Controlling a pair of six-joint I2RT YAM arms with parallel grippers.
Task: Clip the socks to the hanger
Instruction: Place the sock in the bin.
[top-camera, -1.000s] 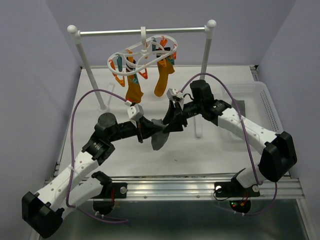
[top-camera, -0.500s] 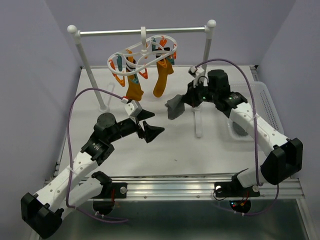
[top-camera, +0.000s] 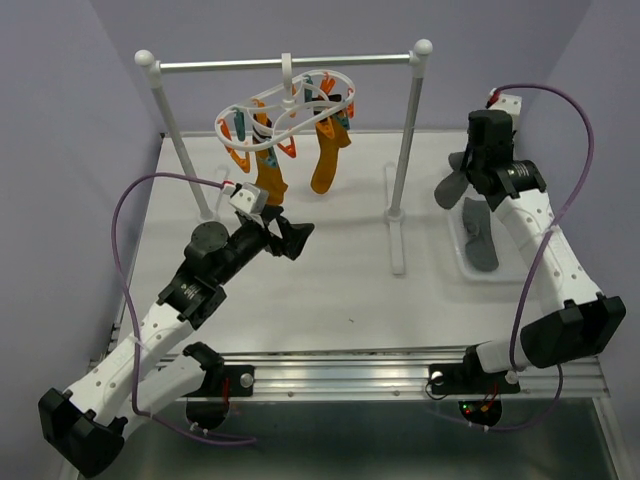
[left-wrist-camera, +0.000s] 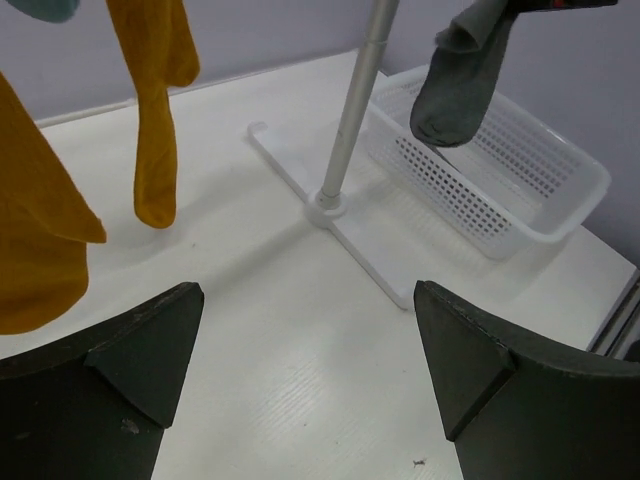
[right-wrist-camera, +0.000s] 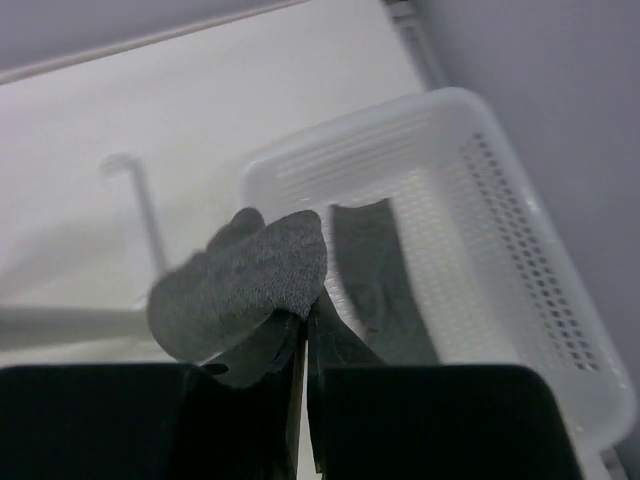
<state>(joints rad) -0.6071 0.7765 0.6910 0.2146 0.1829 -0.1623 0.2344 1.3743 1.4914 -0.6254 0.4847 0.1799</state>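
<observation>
Sock (right-wrist-camera: 240, 285) pinched in right gripper (right-wrist-camera: 303, 325), hanging over basket (right-wrist-camera: 540, 290) edge.

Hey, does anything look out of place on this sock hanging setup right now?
Nothing spilled or damaged. One oddity: the right gripper is shut on a dark grey sock over by the basket, far from the hanger, where only two orange socks hang. Another grey sock lies in the basket.

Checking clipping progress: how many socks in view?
4. On the hanger: left mustard-orange sock, right mustard-orange sock. In the right pincer: one dark grey sock. Lying in the plastic basket: second dark grey sock. None appears hidden.
</observation>
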